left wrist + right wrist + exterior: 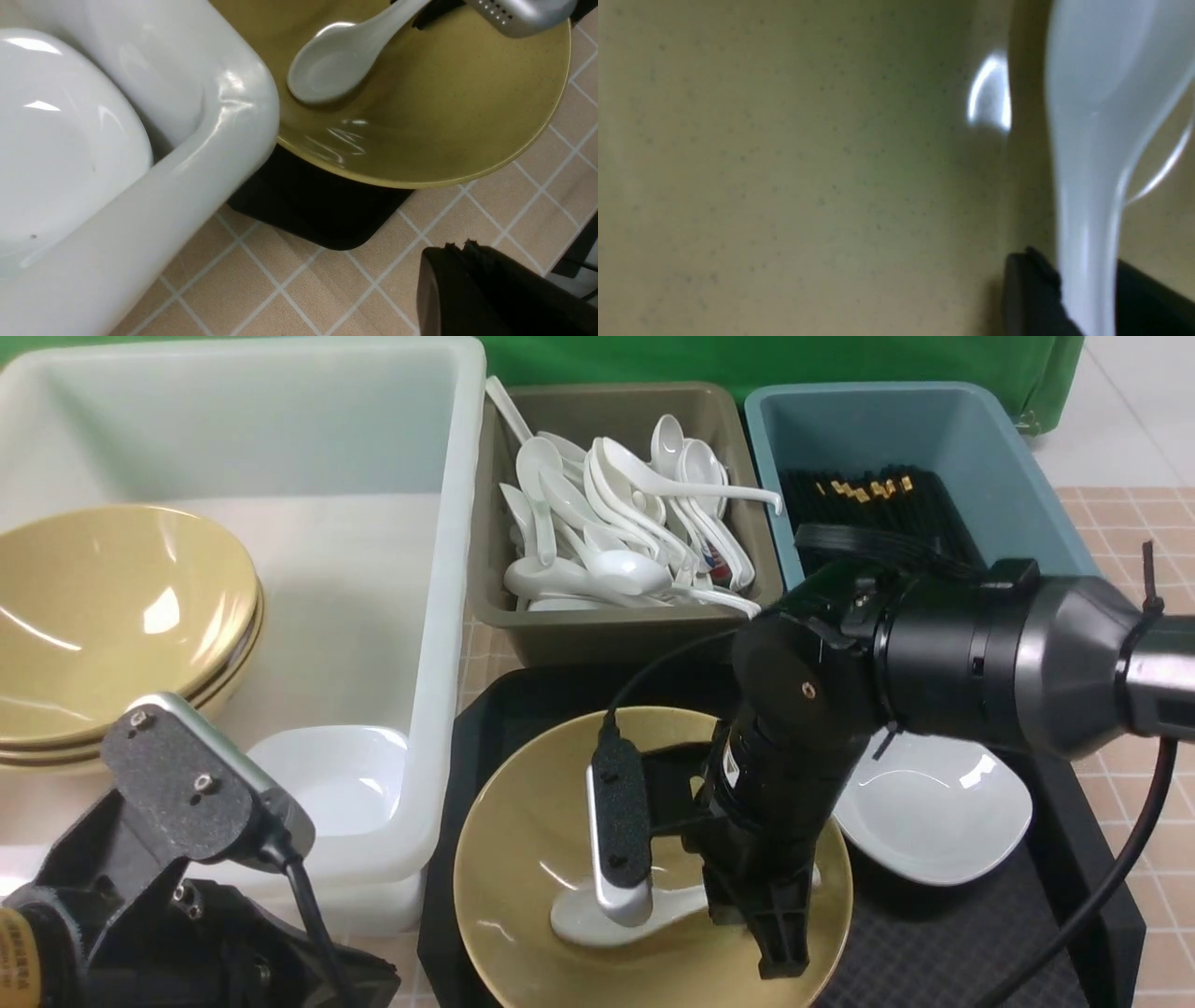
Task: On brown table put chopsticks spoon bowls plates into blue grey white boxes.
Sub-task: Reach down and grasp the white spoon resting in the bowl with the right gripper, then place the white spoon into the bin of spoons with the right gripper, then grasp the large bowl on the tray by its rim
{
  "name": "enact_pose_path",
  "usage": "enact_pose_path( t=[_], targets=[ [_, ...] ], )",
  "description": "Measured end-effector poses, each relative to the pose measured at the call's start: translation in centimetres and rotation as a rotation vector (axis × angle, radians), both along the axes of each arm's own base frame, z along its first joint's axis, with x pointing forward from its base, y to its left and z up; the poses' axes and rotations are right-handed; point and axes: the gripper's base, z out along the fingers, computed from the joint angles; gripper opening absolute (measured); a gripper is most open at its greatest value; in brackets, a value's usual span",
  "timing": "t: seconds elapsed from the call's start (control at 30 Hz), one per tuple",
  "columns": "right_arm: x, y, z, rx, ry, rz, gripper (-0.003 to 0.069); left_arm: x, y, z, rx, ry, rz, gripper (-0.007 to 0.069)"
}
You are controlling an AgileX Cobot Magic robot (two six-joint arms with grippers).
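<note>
Reaching down into a mustard-yellow bowl (523,859), the right pincer (761,905) pinches the handle of a white soup spoon (579,919); the right wrist view shows a black fingertip (1031,289) against each side of the handle. The spoon's scoop rests on the inside of the bowl, toward the robot's left, hollow side up. That bowl sits on a black tray (934,952), with a small white plate (934,812) just beside it on the tray's right part. The tray lies on the tiled brown surface (1120,523), and in the left wrist view the bowl's near rim overhangs the tray's edge. Behind the tray stand an olive-grey bin (597,639) heaped with white spoons (607,513) and, to its right, a teal-blue bin (934,429) holding black chopsticks (878,490) with gold bands. On the left, the large white tub (448,616) contains a stack of yellow bowls (103,607) and a second white plate (336,784) in its near right corner. The left pincer (460,252) is pressed together, above the surface just beside that corner of the tub.
</note>
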Motion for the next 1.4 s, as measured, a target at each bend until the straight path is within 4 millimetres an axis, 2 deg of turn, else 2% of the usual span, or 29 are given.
enact_pose_path(
  t=[0.13, 0.17, 0.2, 0.33, 0.37, 0.43, 0.47, 0.5, 0.57, 0.63, 0.67, 0.73, 0.9, 1.0, 1.03, 1.13, 1.2, 1.23, 1.27, 1.4],
  targets=[
    [0.9, 0.2, 4.4, 0.044, -0.111, -0.030, 0.0160, 0.7, 0.2, 2.5, 0.004, -0.096, 0.024, 0.0001],
    [1.0, 0.2, 4.9, 0.049, -0.129, -0.031, 0.0160, 0.7, 0.1, 2.7, -0.001, -0.098, 0.027, 0.0001],
    [1.7, 0.1, 6.6, 0.068, -0.192, -0.058, 0.0160, 1.2, 0.3, 4.1, 0.004, -0.144, 0.063, 0.0001],
    [4.2, -0.4, 10.9, 0.182, -0.329, -0.180, 0.0160, 3.4, 0.8, 7.1, 0.061, -0.247, 0.183, 0.0001],
    [4.3, -0.5, 10.9, 0.185, -0.332, -0.187, 0.0160, 3.5, 0.8, 7.2, 0.068, -0.254, 0.186, 0.0001],
    [6.6, -0.9, 13.0, 0.318, -0.423, -0.326, 0.0160, 6.2, 1.0, 8.6, 0.119, -0.282, 0.286, 0.0001],
    [6.8, -0.9, 13.1, 0.330, -0.429, -0.338, 0.0160, 6.4, 1.0, 8.7, 0.121, -0.282, 0.293, 0.0001],
    [8.2, -1.1, 13.6, 0.416, -0.466, -0.435, 0.0160, 7.7, 1.1, 9.0, 0.131, -0.273, 0.326, 0.0001],
    [10.7, -1.3, 13.6, 0.563, -0.511, -0.585, 0.0160, 10.7, 1.0, 9.3, 0.141, -0.239, 0.369, 0.0001],
    [12.4, -1.5, 13.1, 0.670, -0.515, -0.703, 0.0160, 12.4, 0.9, 9.3, 0.132, -0.211, 0.367, 0.0001],
    [12.8, -1.5, 12.9, 0.688, -0.520, -0.716, 0.0160, 12.6, 0.9, 9.3, 0.130, -0.208, 0.366, 0.0001],
    [15.1, -1.6, 11.4, 0.805, -0.514, -0.841, 0.0160, 14.5, 0.4, 9.0, 0.099, -0.168, 0.329, 0.0001],
    [19.4, -2.0, 7.6, 0.880, -0.476, -1.000, 0.0169, 16.4, -1.2, 7.5, 0.060, -0.107, 0.211, 0.0001],
    [20.7, -2.2, 6.4, 0.875, -0.466, -1.036, 0.0208, 16.8, -1.6, 6.9, 0.060, -0.092, 0.178, 0.0001],
    [21.5, -2.3, 6.0, 0.860, -0.460, -1.053, 0.0265, 16.9, -1.7, 6.7, 0.062, -0.080, 0.167, 0.0001],
    [21.7, -2.7, 6.5, 0.793, -0.429, -1.088, 0.0398, 16.8, -1.8, 6.5, 0.070, -0.062, 0.154, 0.0001],
    [21.5, -2.9, 7.4, 0.771, -0.419, -1.098, 0.0438, 16.8, -1.8, 6.6, 0.072, -0.056, 0.151, 0.0001],
    [20.9, -3.3, 8.9, 0.706, -0.396, -1.110, 0.0497, 17.0, -1.9, 7.0, 0.072, -0.053, 0.145, 0.0001],
    [20.4, -3.5, 10.1, 0.664, -0.387, -1.101, 0.0518, 17.1, -1.9, 7.2, 0.074, -0.044, 0.139, 0.0001],
    [17.5, -4.4, 15.1, 0.492, -0.385, -0.958, 0.0536, 18.3, -2.7, 8.5, 0.073, 0.004, 0.104, 0.0001]
  ],
)
